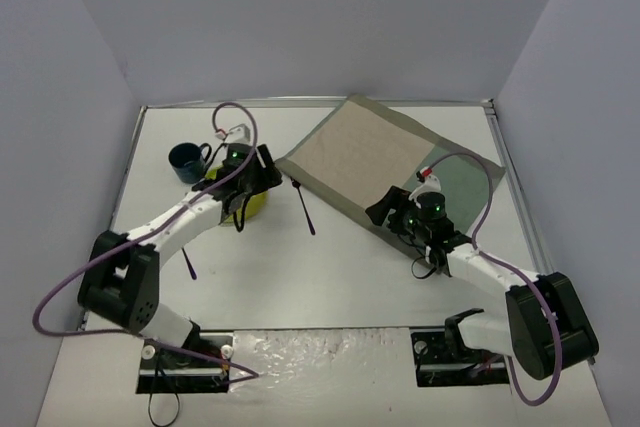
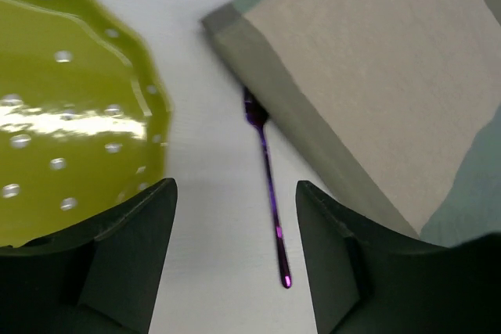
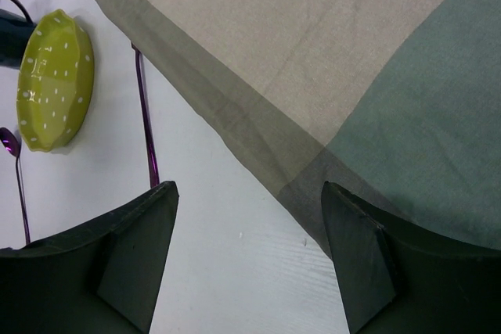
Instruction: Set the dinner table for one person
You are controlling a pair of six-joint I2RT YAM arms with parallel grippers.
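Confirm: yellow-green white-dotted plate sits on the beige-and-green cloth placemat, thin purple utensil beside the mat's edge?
No. The yellow-green white-dotted plate rests on the bare white tabletop, apart from the beige-and-green cloth placemat: see left wrist view. Thin purple utensil beside the mat's edge: correct.

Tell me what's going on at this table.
Two robot arms are setting a place on the white table. The left hand hangs open beside the green plate, with a purple utensil on the table below it, along the edge of the mat. The right hand hangs open over the mat's near edge. Neither holds anything. A dark mug stands behind the plate, and a second purple utensil lies nearer the left arm's base. The mat looks bare.
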